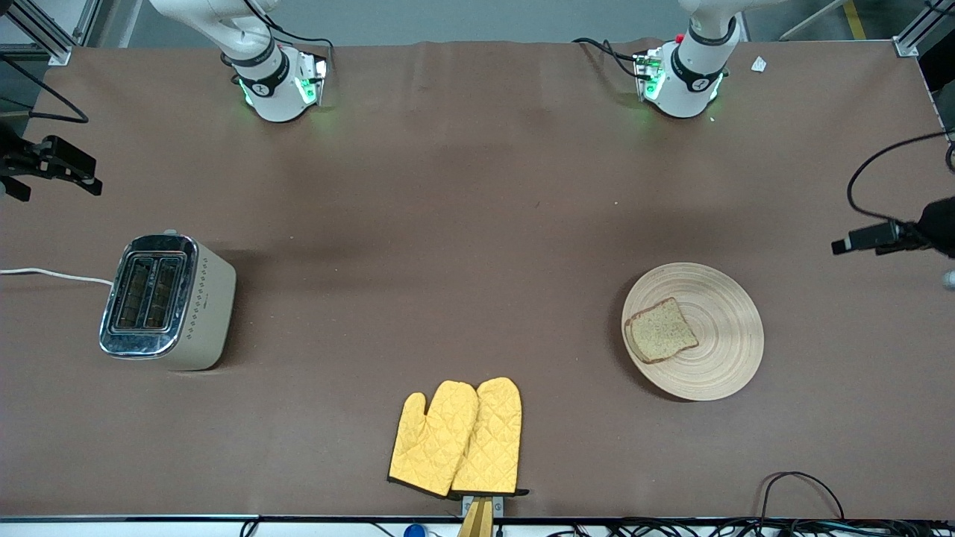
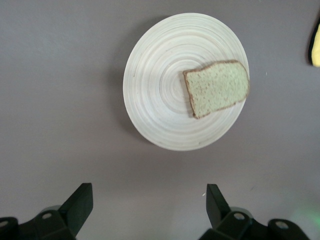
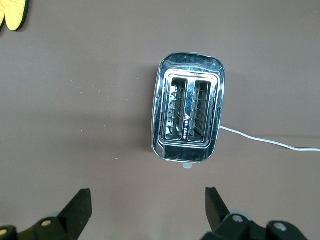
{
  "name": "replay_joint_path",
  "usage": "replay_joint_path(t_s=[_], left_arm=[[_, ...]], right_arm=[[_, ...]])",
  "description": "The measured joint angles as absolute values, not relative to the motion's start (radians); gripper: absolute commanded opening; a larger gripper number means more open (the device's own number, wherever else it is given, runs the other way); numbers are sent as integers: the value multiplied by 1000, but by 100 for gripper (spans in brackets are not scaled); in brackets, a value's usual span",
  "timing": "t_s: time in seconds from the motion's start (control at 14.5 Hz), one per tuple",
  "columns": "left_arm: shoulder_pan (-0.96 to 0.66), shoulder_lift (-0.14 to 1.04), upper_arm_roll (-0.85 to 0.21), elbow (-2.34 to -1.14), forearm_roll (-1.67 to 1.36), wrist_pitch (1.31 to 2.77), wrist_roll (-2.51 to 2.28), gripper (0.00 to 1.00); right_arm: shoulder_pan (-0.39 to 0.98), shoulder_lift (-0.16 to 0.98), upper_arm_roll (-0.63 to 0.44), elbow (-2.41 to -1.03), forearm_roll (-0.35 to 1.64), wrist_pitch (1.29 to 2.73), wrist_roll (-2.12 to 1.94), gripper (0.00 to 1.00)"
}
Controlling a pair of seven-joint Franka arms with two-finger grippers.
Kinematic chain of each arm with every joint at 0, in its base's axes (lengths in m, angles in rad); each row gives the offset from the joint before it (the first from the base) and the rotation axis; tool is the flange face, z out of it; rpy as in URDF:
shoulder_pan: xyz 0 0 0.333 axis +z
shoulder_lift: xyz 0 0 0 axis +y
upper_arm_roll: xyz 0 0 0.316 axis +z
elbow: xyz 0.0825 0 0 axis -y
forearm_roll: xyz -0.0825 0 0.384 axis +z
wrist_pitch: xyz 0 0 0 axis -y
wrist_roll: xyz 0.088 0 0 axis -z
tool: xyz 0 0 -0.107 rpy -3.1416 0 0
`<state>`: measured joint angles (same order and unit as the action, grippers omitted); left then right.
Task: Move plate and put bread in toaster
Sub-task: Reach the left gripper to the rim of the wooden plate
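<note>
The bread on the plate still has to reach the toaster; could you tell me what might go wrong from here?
1. The bread lies flat and off-centre near the rim of the plate, so it may slide off when the plate moves.
2. A flat slice gives the left gripper, open above the table, little to pinch.
3. The toaster stands at the right arm's end, its slots narrow; a tilted slice could catch. The right gripper waits open above it.

Brown cloth-covered table (image 1: pixel 477 224), grey floor, aluminium frame posts (image 1: pixel 45 30), cables

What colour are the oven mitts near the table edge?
Yellow, quilted, with dark trim: the oven mitts show best in the front view.
</note>
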<state>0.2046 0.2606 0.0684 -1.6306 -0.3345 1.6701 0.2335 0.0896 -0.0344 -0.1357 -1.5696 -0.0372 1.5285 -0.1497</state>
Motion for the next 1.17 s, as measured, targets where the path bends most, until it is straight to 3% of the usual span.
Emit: replay_joint_path(t_s=[0.48, 0.62, 0.97, 1.1, 1.17], left_arm=[[365, 580, 69, -1643, -704, 1792, 622, 99], [389, 668, 68, -1643, -809, 1795, 714, 86], [387, 771, 59, -1632, -938, 1799, 768, 73], [377, 786, 56, -1630, -983, 1799, 768, 56], [372, 795, 55, -1630, -995, 1799, 768, 43]], right_arm=[[90, -34, -136, -1572, -36, 1530, -150, 100], [90, -34, -136, -1573, -35, 1534, -150, 100], [91, -34, -136, -1576, -35, 1536, -150, 100], [92, -34, -136, -1576, -35, 1536, -150, 100], [92, -34, -136, -1576, -35, 1536, -150, 100]])
